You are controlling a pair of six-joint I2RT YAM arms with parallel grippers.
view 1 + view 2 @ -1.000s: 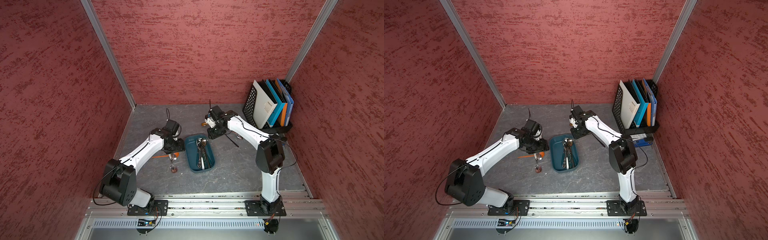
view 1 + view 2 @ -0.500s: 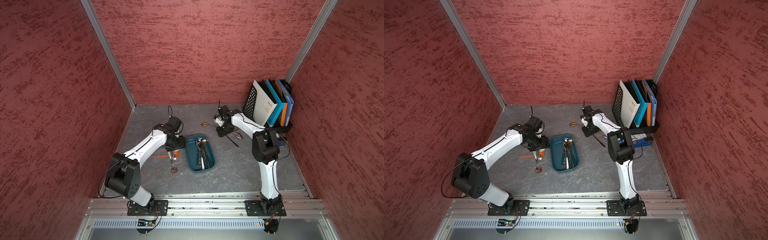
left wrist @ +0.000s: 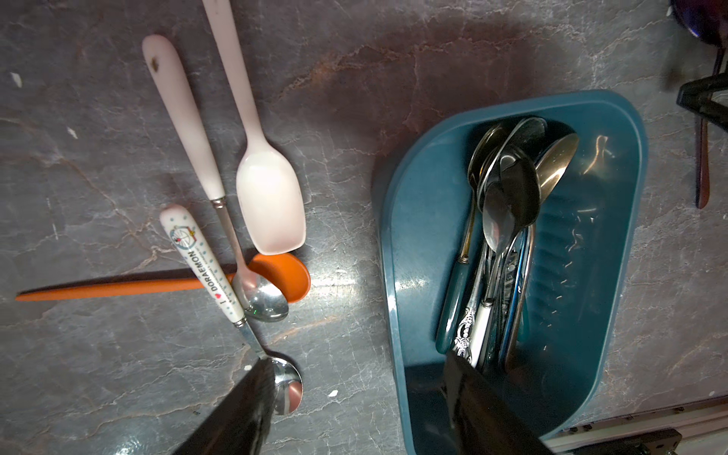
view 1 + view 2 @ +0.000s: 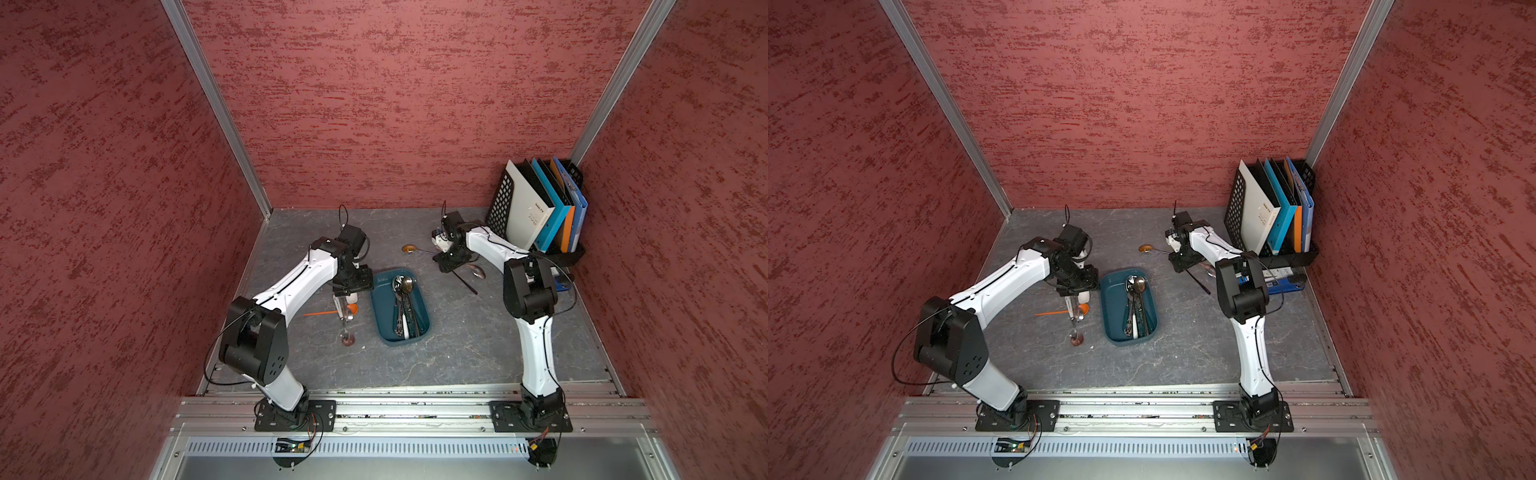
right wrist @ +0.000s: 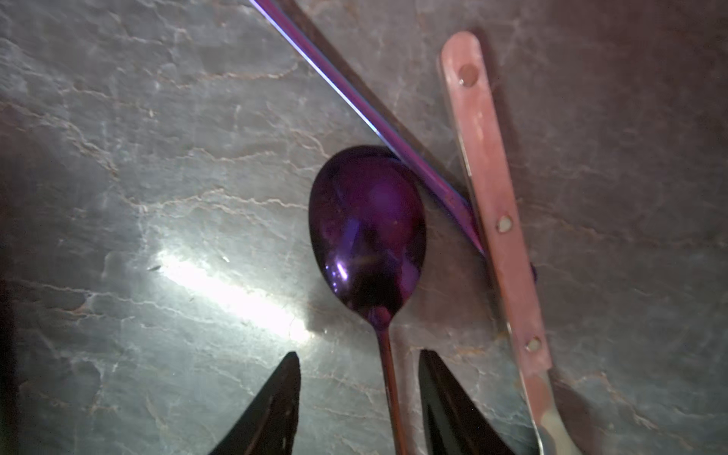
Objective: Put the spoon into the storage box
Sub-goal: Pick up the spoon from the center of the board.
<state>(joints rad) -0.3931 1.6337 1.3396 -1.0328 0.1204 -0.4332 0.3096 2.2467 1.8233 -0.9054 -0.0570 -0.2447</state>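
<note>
Right fingers apart, straddling thin handle of glossy purple spoon; left fingers apart, empty.

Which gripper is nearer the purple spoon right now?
Right. The right gripper straddles the handle of the purple spoon, jaws open. The left gripper hovers at the opposite edge of the storage box.

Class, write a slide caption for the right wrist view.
Open right pincer astride the handle of the purple spoon on the table, beside a pink-handled utensil.
</note>
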